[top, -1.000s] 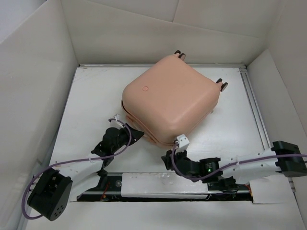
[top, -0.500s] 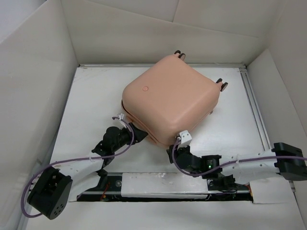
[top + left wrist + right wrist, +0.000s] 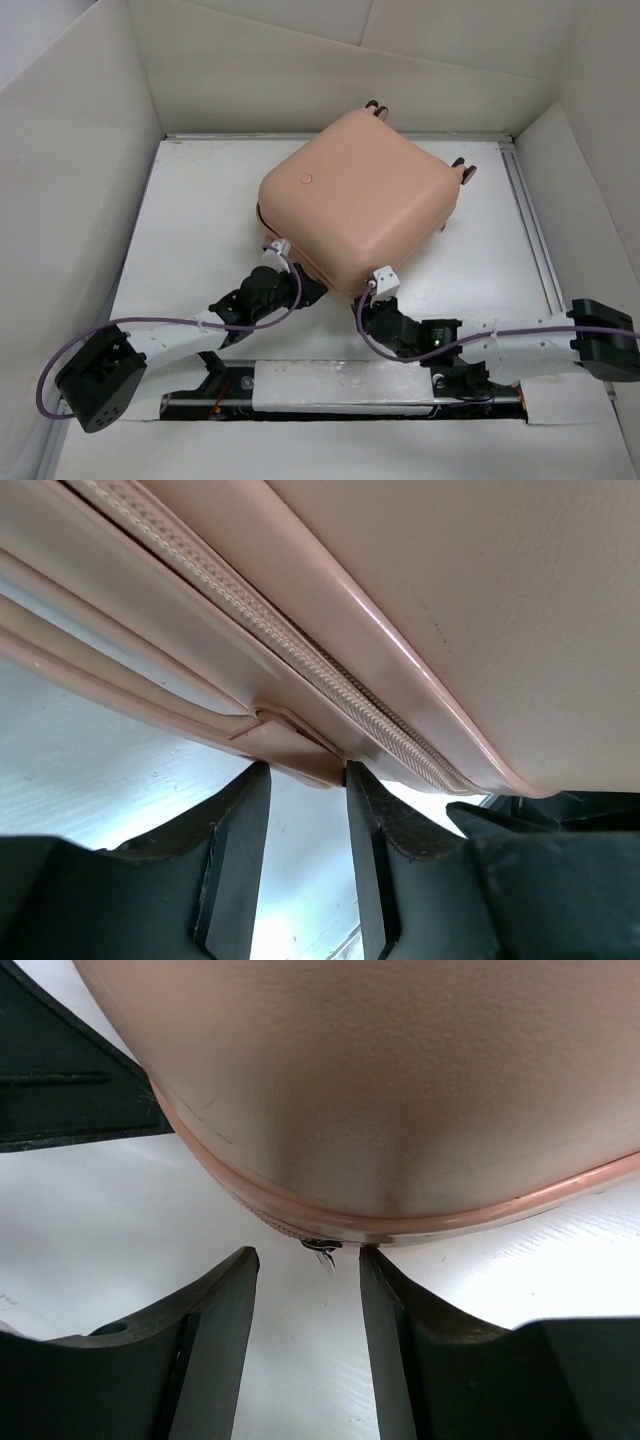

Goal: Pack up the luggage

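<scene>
You see the luggage [image 3: 355,205] lying closed toward the table's [image 3: 190,220] far edge, with the left gripper [image 3: 303,287] and right gripper [image 3: 372,306] at its near corner.

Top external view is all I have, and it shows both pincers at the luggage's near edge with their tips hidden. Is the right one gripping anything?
Observer: No. The right wrist view shows the right pincer open. A small metal zipper pull hangs from the seam of the luggage just past the tips, ungripped.
Operator: And the left?
Observer: The left pincer is open too. Its tips are at the end of the carry handle below the zipper, and nothing sits between the fingers.
Operator: Is the zipper shut there?
Observer: It looks closed along the stretch the left wrist view shows.
</scene>
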